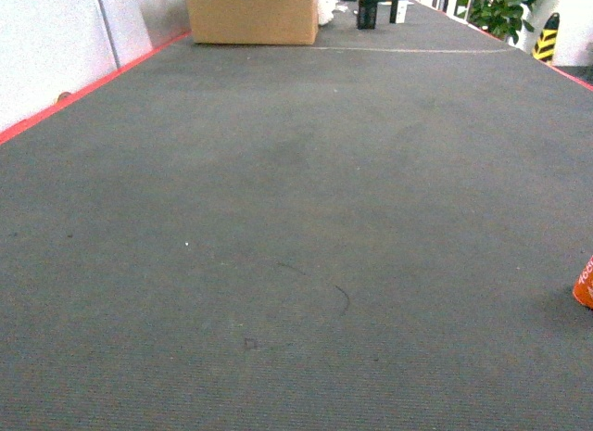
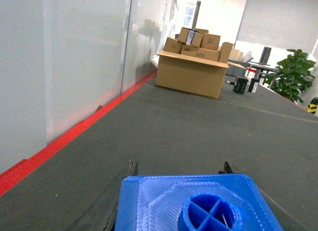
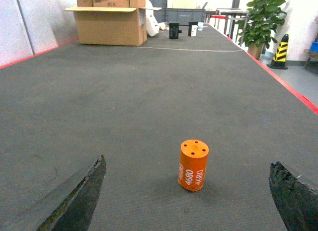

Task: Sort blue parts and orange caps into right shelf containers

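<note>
Standing upright on the grey carpet (image 3: 149,92), the orange cap (image 3: 193,165) waits ahead between the wide-open right gripper (image 3: 188,201). Advance straight, then close evenly. The left gripper (image 2: 181,167) holds a blue part (image 2: 196,203).

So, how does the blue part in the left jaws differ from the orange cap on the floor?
The blue part is boxy with a round socket on top; the orange cap is an upright cylinder with white digits. The blue part sits between the left jaws; the orange cap stands free on the carpet, ahead of the open right jaws. Both are bright, single-colour pieces.
</note>
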Robot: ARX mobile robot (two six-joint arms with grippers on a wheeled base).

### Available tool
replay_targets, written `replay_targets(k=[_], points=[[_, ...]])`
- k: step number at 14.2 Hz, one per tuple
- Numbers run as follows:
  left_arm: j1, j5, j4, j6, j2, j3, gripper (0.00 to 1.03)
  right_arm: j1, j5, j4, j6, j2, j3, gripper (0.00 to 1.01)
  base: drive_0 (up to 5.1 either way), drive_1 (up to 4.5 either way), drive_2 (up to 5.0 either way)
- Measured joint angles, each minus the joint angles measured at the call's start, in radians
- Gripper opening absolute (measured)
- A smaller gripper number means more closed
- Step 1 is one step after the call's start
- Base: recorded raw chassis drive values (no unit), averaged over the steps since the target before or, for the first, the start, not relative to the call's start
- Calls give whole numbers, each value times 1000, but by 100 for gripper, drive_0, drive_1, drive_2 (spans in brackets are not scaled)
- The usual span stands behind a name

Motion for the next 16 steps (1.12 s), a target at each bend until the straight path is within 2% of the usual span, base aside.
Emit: replay_targets(k=[2, 3, 7, 8, 10, 16], points=[[-34, -27, -76, 5, -127, -31, 44, 0, 0, 0, 0, 0, 0, 98, 0, 0, 0], [-81, -82, -167, 16, -257, -46, 44, 0, 0, 0, 0, 0, 0, 98, 0, 0, 0], [-185, -200, -334, 29, -467, -103, 44, 0, 0, 0, 0, 0, 0, 98, 0, 0, 0], [-227, -236, -365, 46, -520, -117, 44, 0, 0, 0, 0, 0, 0, 98, 0, 0, 0], [-280, -278, -401, 50, -602, -138, 44, 0, 0, 0, 0, 0, 0, 98, 0, 0, 0], [-280, -289, -401, 52, -604, -138, 44, 0, 0, 0, 0, 0, 0, 98, 0, 0, 0]])
